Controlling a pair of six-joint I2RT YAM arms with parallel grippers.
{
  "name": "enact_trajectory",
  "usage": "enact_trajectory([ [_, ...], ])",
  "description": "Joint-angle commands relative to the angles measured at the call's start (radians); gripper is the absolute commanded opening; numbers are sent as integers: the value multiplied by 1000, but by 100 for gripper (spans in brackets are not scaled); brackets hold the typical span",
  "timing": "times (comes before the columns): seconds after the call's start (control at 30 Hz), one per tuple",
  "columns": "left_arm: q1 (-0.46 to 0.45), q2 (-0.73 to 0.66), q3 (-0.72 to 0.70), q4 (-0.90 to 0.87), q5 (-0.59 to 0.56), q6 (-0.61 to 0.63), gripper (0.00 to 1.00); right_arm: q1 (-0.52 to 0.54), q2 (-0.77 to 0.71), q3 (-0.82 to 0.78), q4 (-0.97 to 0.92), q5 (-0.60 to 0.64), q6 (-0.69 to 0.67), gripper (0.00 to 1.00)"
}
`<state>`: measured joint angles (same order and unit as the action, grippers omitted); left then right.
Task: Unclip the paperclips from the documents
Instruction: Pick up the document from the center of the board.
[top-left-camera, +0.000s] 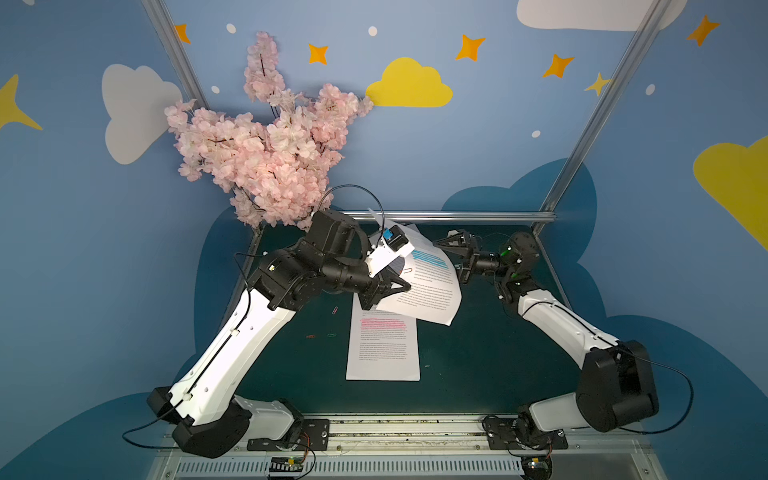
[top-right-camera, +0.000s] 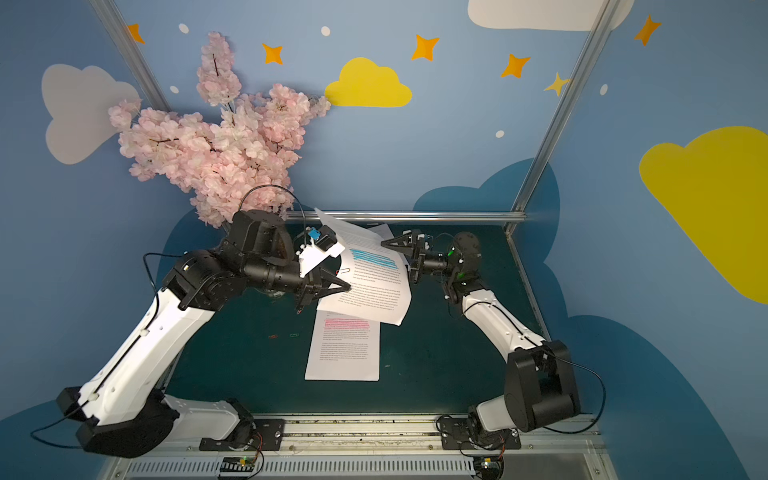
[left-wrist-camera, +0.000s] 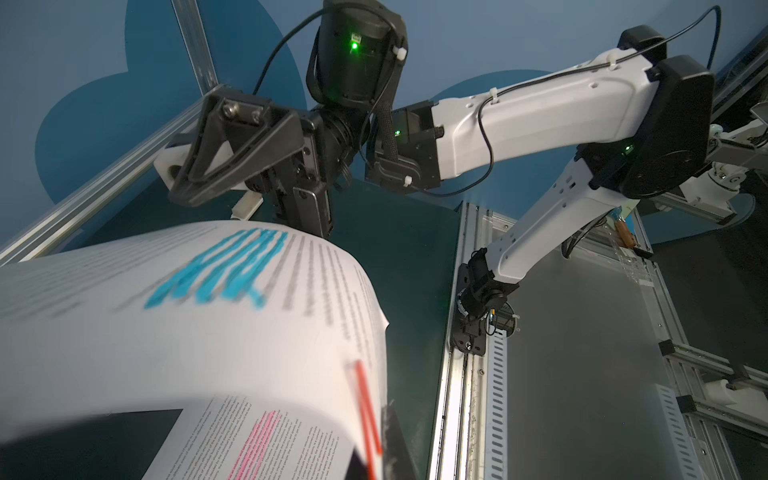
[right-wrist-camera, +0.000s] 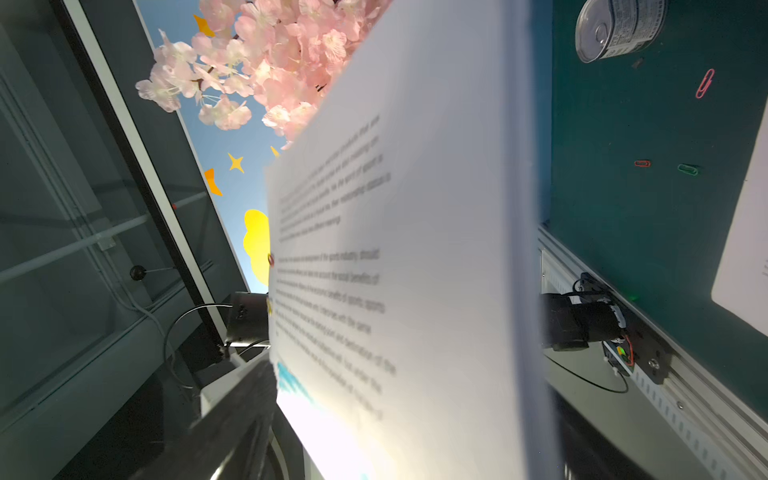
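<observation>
My left gripper (top-left-camera: 409, 286) (top-right-camera: 349, 286) is shut on the near left edge of a document with a blue highlighter band (top-left-camera: 432, 282) (top-right-camera: 374, 282), holding it raised and curved above the mat. A red paperclip (top-left-camera: 407, 271) (top-right-camera: 344, 271) (left-wrist-camera: 365, 415) sits on that edge beside the gripper. My right gripper (top-left-camera: 435, 242) (top-right-camera: 383, 243) stands open at the page's far right edge. In the right wrist view the page (right-wrist-camera: 415, 270) fills the space between the two dark fingers (right-wrist-camera: 237, 415). A document with a pink band (top-left-camera: 382, 345) (top-right-camera: 343, 349) lies flat below.
Loose paperclips lie on the green mat left of the pages: pink (top-left-camera: 334, 310) (right-wrist-camera: 704, 83), red (top-left-camera: 310, 336) (right-wrist-camera: 642, 163), green (top-left-camera: 331, 334) (right-wrist-camera: 688, 169). A tin can (right-wrist-camera: 619, 29) lies under the left arm. Pink blossom branches (top-left-camera: 266, 158) overhang the back left corner.
</observation>
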<state>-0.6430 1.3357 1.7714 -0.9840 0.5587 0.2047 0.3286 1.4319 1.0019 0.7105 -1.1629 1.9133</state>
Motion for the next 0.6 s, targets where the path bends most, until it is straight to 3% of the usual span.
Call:
enact_trajectory([
  [0.0,7,-48,-62,46,23,-30,4,6,-40,21,65,23,57,81],
  [0.27,22,-110,-161,100,28,-76,4,-16,-60,106,49,28,11,66],
  [0.57,80,-144,-177,99,31,-80,4,-40,-94,133,48,34,-13,69],
])
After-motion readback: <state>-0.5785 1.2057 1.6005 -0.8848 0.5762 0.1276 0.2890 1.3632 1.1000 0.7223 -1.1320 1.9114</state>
